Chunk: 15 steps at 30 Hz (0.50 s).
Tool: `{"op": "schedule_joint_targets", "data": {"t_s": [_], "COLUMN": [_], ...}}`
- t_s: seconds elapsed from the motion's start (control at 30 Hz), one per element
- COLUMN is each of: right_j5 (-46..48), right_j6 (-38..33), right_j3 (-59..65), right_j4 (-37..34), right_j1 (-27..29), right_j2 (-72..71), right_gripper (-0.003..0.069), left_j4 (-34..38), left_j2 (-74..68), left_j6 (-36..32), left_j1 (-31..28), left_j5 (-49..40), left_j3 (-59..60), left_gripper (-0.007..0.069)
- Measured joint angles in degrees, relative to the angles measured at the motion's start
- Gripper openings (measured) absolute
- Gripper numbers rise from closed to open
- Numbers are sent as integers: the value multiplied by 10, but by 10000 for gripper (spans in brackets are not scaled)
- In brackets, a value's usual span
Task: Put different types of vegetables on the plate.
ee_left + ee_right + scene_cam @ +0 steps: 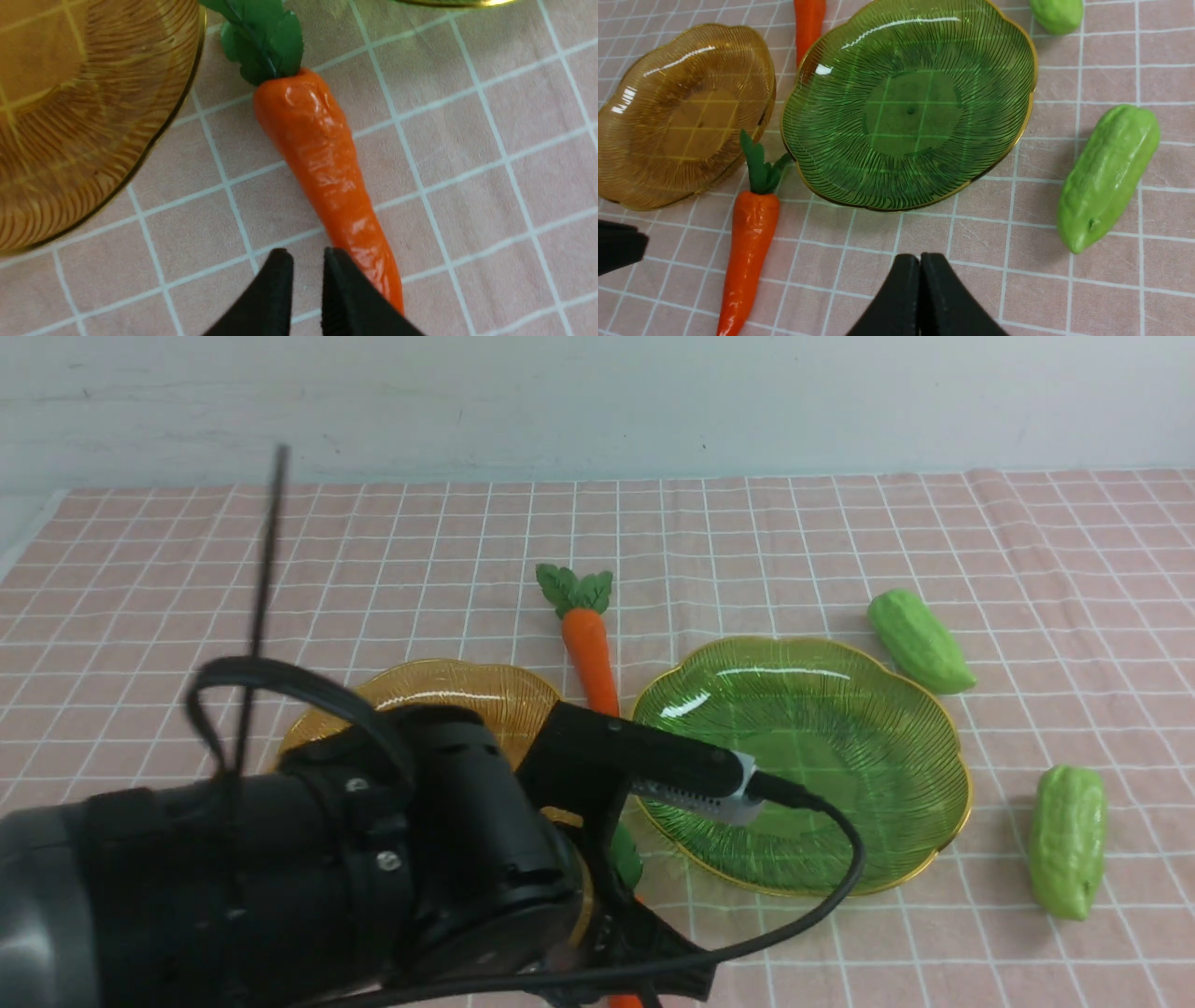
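A green glass plate lies right of centre, empty; it also shows in the right wrist view. One carrot lies behind, between the two plates. The second carrot lies on the cloth in front of the plates, mostly hidden by my left arm in the front view. Two light green gourds lie right of the green plate. My left gripper hovers over the second carrot's thin end, jaws a narrow gap apart, empty. My right gripper is shut and empty, in front of the green plate.
An amber glass plate lies left of the green one, empty, partly hidden by my left arm. A pink checked cloth covers the table. A white wall runs along the back.
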<state>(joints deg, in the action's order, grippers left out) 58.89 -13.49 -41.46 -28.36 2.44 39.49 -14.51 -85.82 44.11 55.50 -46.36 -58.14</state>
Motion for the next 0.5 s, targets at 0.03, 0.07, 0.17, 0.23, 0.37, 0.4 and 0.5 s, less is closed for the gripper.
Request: {"op": "schedule_joint_targets", "data": {"t_s": [0.03, 0.07, 0.17, 0.23, 0.37, 0.4, 0.5], "right_j5": [1, 3, 7, 8, 8, 8, 8], "right_j6": [-2, -3, -3, -4, -4, -6, -14], "right_j3": [0, 0, 0, 0, 0, 0, 0], "right_j4": [-3, -5, -14, -15, -16, -18, -23], "right_j1": [0, 0, 0, 0, 0, 0, 0], "right_j2": [0, 0, 0, 0, 0, 0, 0], "right_gripper": [-17, -17, -17, -17, -17, -17, -17], "left_j4": [-3, -5, -10, -11, -11, -11, -12], "left_j2": [-10, -17, -54, -82, -126, -134, -160], "left_j6": [13, 21, 46, 54, 96, 105, 124], "left_j1": [0, 0, 0, 0, 0, 0, 0], "left_j5": [5, 8, 27, 47, 62, 64, 68], "left_j3": [-3, -5, -8, -9, -10, -10, -11], "left_gripper": [77, 101, 225, 328, 461, 477, 501]}}
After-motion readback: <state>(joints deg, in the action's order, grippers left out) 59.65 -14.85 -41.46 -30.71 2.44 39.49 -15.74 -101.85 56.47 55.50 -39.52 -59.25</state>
